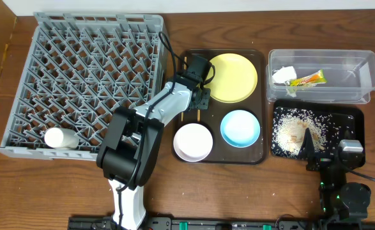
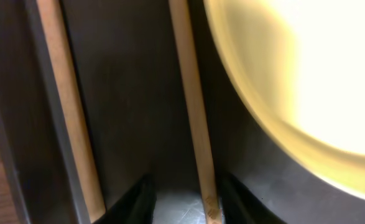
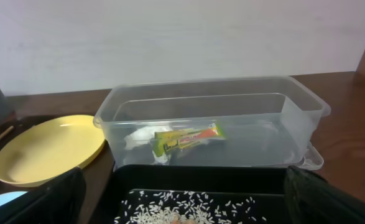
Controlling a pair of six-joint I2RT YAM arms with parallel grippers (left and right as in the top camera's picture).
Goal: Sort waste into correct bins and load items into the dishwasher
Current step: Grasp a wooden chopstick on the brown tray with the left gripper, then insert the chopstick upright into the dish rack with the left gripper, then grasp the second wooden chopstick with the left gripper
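We are watching the left claw (image 1: pixel 200 101) (image 2: pixel 187 202) reaching down over the large dark brown serving tray (image 1: pixel 262 102). Its two black fingers (image 2: pixel 138 202) are standing partly apart, closing. They are straddling one thin wooden chopstick (image 2: pixel 194 124) without pinching it, and the stick's end is lying nearer the finger on the plate's side. A second wooden chopstick (image 2: pixel 70 124) is lying just outside the other finger, roughly parallel. The round yellow plate (image 1: pixel 232 76) is sitting just beside this claw. Back toward the arm's base, the white bowl (image 1: pixel 193 142) and the light blue bowl (image 1: pixel 240 128) are resting side by side on the same tray. On the claw's other side, away from the plate, the large square grey plastic dish rack (image 1: pixel 91 70) is holding the small white cup (image 1: pixel 61 138) in a far corner.

The right claw (image 1: pixel 315 152) (image 3: pixel 183 186) is hanging wide open, gripping nothing, over the shallow black rectangular tray (image 1: pixel 350 121). Whitish rice-like crumbs (image 3: pixel 170 211) are lying scattered directly beneath and ahead of it. Just beyond, the clear plastic rectangular tub (image 3: pixel 306 124) is holding the green-and-yellow snack wrapper (image 3: pixel 188 138) just beside the small crumpled white paper (image 3: pixel 142 137).

Everything is resting on a brown wooden table (image 1: pixel 302 191), and a pale wall (image 3: pixel 170 37) is rising behind the tub.
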